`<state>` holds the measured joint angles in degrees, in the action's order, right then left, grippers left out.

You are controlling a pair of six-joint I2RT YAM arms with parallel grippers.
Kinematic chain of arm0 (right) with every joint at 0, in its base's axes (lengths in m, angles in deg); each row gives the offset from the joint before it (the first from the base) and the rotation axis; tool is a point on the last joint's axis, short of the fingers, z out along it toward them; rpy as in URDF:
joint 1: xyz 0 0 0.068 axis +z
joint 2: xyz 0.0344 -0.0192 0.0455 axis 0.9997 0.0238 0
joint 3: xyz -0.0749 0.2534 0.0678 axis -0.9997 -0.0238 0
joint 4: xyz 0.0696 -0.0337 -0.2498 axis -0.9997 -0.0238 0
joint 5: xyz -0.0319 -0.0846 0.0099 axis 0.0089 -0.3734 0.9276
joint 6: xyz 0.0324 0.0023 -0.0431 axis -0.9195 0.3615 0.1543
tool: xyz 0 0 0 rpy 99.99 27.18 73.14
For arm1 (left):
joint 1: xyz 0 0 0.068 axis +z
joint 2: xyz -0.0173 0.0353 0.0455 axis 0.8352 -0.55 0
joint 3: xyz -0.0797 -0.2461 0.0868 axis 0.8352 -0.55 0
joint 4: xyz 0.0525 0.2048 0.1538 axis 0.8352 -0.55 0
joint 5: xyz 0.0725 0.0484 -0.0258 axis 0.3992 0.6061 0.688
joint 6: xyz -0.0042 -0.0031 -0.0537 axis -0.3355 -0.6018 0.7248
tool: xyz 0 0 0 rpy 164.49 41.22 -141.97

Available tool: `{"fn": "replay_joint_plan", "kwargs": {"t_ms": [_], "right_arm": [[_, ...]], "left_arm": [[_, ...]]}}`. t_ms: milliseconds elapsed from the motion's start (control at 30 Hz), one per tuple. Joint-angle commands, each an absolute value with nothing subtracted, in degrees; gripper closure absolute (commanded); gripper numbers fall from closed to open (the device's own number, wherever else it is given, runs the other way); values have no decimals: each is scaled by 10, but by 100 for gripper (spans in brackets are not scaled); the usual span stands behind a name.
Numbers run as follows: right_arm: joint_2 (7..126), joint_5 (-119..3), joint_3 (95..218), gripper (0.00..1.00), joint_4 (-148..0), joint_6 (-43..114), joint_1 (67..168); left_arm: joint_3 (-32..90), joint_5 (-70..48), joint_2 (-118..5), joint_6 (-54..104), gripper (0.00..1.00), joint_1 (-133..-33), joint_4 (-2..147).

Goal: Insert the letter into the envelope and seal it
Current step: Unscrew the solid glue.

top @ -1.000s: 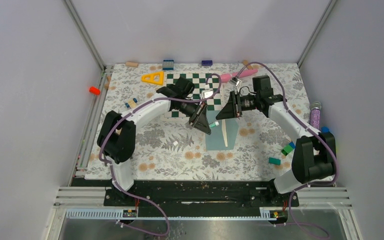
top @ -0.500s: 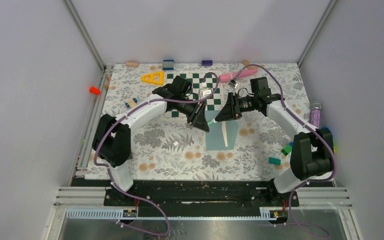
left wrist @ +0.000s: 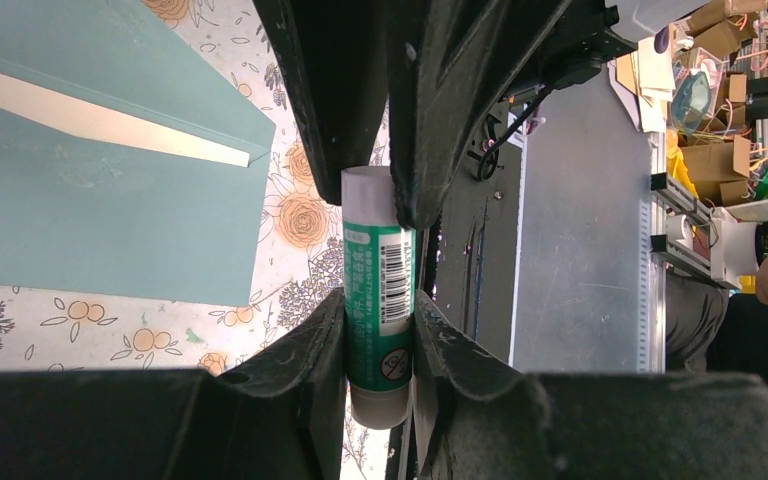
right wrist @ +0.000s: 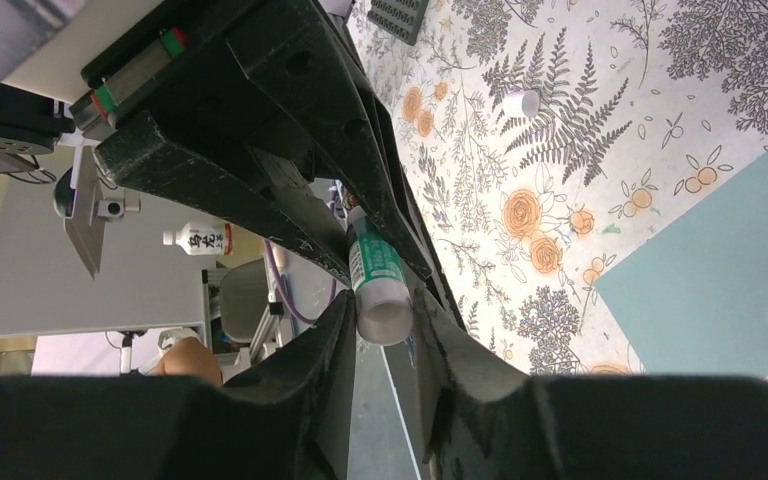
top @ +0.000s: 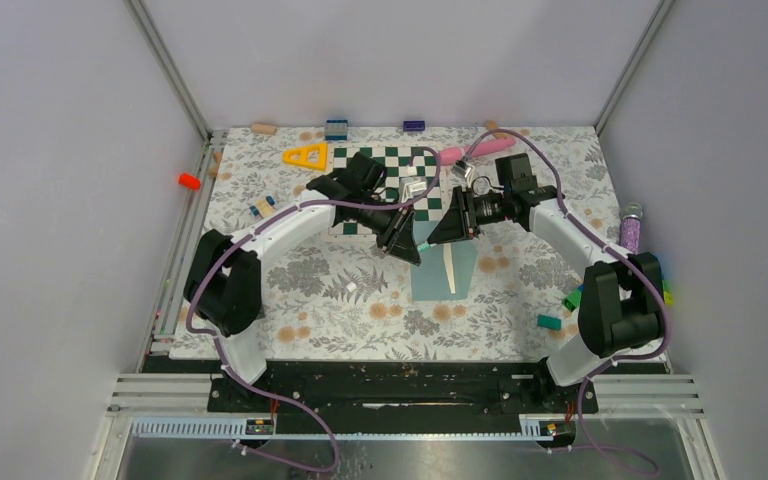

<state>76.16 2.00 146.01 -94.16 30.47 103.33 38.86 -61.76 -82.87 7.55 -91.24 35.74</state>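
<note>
The teal envelope lies flat on the floral mat, also at the upper left in the left wrist view. A narrow cream strip shows between its teal parts; I cannot tell whether that is the letter, which is otherwise hidden. Just above the envelope's far end, both grippers meet on a green glue stick. My left gripper is shut on its green body. My right gripper is shut on its pale end, coming in from the opposite side.
The green-white chessboard lies behind the grippers. A yellow triangle and a pink object sit near it. A small white cap rests left of the envelope. Loose bricks and a purple tube are at the right.
Both arms have barely moved, with the glue stick still between the two grippers. The envelope has not moved.
</note>
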Motion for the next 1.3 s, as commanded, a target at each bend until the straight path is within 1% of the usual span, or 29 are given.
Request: {"fn": "replay_joint_plan", "kwargs": {"t_ms": [0,133,167,200,233,267,300,333,400,567,633,767,867,1000,1100,1267], "right_arm": [[764,44,1484,77,-945,302,1041],[764,47,1485,79,-945,299,1041],[764,48,1485,79,-945,298,1041],[763,47,1485,79,-945,298,1041],[763,47,1485,79,-944,296,1041],[763,47,1486,80,-945,295,1041],[764,47,1486,80,-945,294,1042],[764,48,1486,80,-945,294,1041],[765,49,1486,80,-945,295,1041],[768,47,1485,81,-945,295,1044],[770,44,1484,81,-946,297,1046],[774,39,1485,81,-945,298,1050],[775,35,1484,81,-947,300,1052],[774,37,1484,81,-947,303,1052],[767,40,1482,81,-946,315,1052],[733,76,1469,75,-949,375,1052]], "left_arm": [[387,-611,-800,70,83,-915,380],[386,-605,-796,70,80,-915,380],[387,-605,-796,70,77,-915,380],[387,-603,-795,70,72,-915,380],[387,-600,-794,70,62,-915,380],[387,-597,-792,70,49,-915,380],[388,-594,-790,70,41,-915,380],[388,-591,-789,70,35,-915,381],[390,-583,-788,70,34,-915,380],[391,-573,-791,77,34,-915,387],[392,-570,-793,82,36,-915,392],[395,-565,-797,86,50,-917,395],[395,-564,-799,86,55,-917,395],[394,-565,-801,86,69,-918,395],[396,-599,-809,87,74,-918,392],[419,-713,-850,84,75,-914,357]]}}
